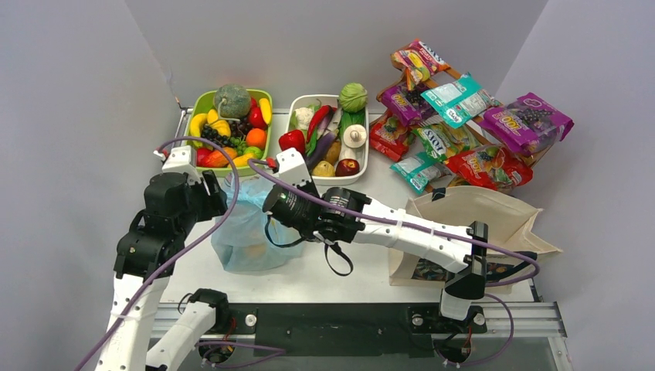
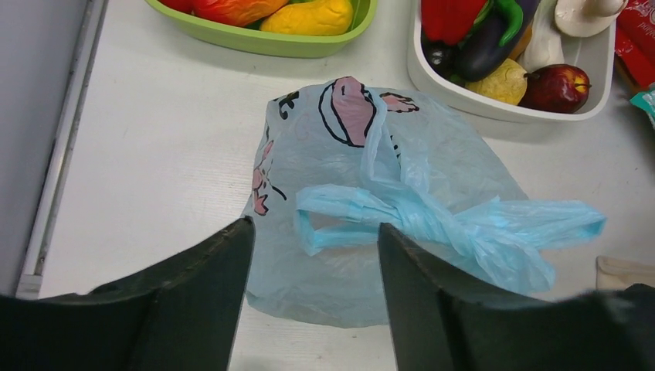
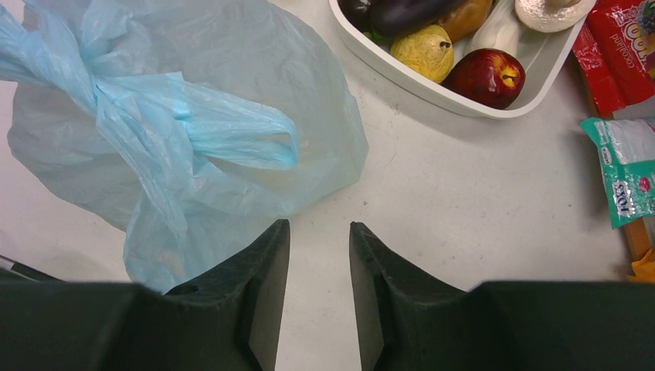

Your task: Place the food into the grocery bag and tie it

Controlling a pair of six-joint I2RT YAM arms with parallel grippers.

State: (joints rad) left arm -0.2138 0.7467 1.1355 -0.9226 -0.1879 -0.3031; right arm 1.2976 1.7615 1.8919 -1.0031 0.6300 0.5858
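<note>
**Left tool** (image 2: 313,232): jaws apart, released, nothing gripped. It hangs over the near side of the bag (image 2: 432,162) and looks down on it. One handle loop (image 2: 324,224) lies under the gap; I see no contact with either finger.

**Green tray** (image 1: 202,102): far left on the bench (image 1: 363,270), heaped with fruit (image 1: 232,127).

**Bag:**
- It is light blue and crinkled. It sits on the bench just in front of the two trays, between both tools.
- The handles are tied, and the knot (image 2: 421,216) sits on top near the middle.
- The long axis of the tied handles runs side to side in the left wrist view. One loop points left, the other (image 2: 556,224) points right.
- The pink-and-black print (image 2: 351,112) is on the side toward the trays.
- In the top view a faint yellowish shape shows through the film. The contents are otherwise unreadable.

**Right tool** (image 3: 318,226): jaws a narrow gap apart, released, with only bare bench between them. The bag lies up and left in its view. I cannot tell whether the film touches the left finger.

**White tray** (image 1: 364,147): beside the green one, holding vegetables (image 1: 324,135). An apple (image 3: 487,77) sits at its near right corner.

**Packets** (image 1: 463,116): fanned out at far right, well apart from the bag.

**Tote** (image 1: 479,216): beige, on the bench at near right.
</note>
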